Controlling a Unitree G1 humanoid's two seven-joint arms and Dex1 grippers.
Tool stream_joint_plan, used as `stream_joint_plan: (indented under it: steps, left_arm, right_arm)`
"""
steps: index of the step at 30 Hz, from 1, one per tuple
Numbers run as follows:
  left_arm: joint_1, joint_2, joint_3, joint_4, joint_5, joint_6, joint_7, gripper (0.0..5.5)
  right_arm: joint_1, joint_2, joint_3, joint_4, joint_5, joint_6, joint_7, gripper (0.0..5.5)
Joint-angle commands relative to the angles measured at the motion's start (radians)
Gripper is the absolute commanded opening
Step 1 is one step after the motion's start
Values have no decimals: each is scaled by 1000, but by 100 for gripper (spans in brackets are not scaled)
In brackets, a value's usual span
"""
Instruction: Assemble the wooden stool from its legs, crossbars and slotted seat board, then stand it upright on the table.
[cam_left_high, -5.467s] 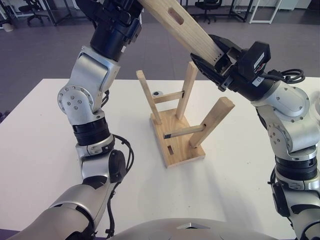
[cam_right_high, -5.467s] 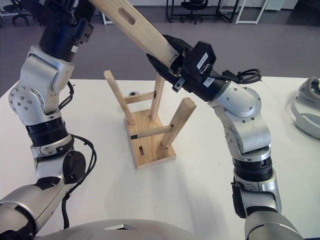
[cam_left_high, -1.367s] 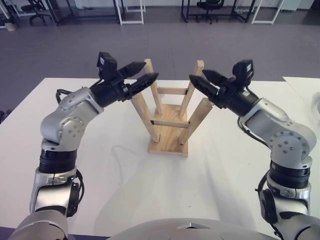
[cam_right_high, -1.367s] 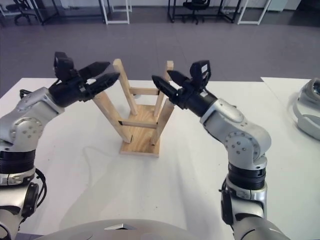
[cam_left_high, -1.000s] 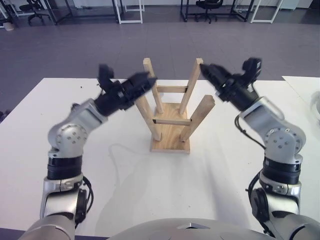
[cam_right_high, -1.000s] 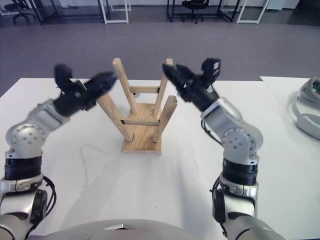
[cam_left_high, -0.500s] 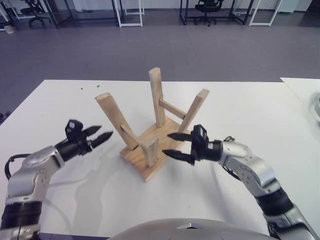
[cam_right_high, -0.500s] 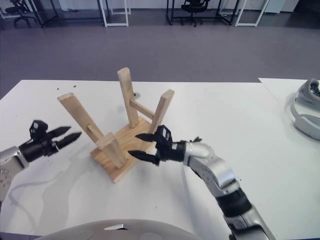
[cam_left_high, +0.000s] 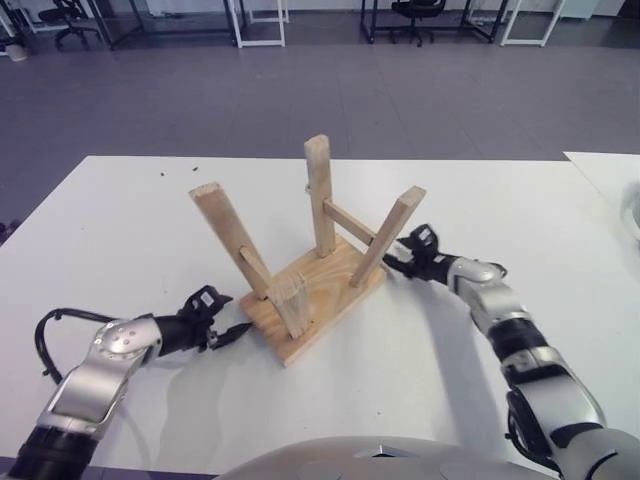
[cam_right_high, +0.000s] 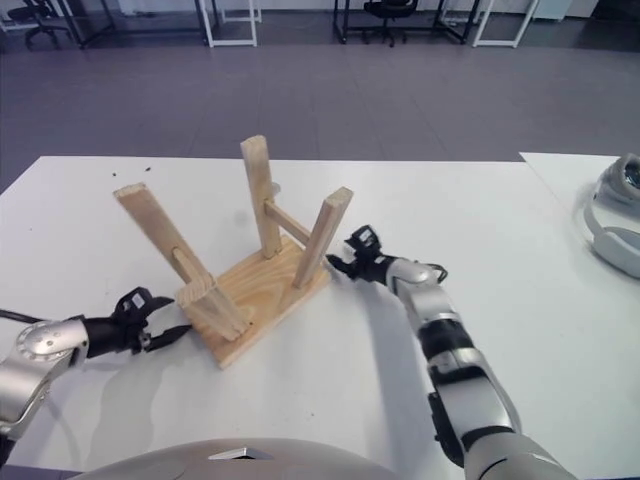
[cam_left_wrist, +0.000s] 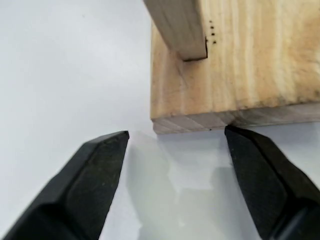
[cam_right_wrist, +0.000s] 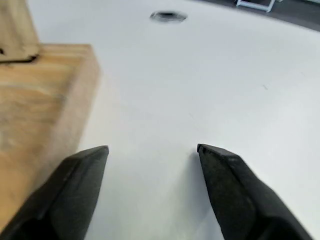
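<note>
The wooden stool stands upside down on the white table (cam_left_high: 120, 230), its seat board (cam_left_high: 322, 290) flat on the surface and its legs (cam_left_high: 319, 190) pointing up, joined by crossbars (cam_left_high: 348, 220). My left gripper (cam_left_high: 238, 331) lies low on the table at the board's near left corner, open. In the left wrist view that corner (cam_left_wrist: 200, 120) sits just ahead of the spread fingers (cam_left_wrist: 100, 170). My right gripper (cam_left_high: 392, 263) is open beside the board's right edge, close to the foot of one leg (cam_left_high: 385, 235). The right wrist view has the board's edge (cam_right_wrist: 45, 95) beside one finger (cam_right_wrist: 75, 190).
A white headset-like object (cam_right_high: 612, 215) lies at the table's right edge. A round cable hole (cam_right_wrist: 168, 16) sits in the tabletop behind the stool. A black cable (cam_left_high: 55, 330) trails from my left arm. Bare tabletop surrounds the stool.
Both arms have dropped to table height. The left gripper has come in to the seat board's near corner. The right gripper has moved down to the stool's right edge.
</note>
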Motion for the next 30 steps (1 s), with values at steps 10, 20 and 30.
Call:
stream_joint_plan:
  steps: [10,20,30]
  left_arm:
    - [-19,-216,120,266,104,-284,303,352]
    - [123,-414,-165,-75,140,18,337,352]
    - [18,-385,-36,-623,-191,477,238,352]
  right_arm:
    - [520,-146,-213,-612,25,75,-154,333]
    - [652,-142,-190,-843,42,262,-134,333]
    - [594,-189,-225,-1434,385,834,-48,333]
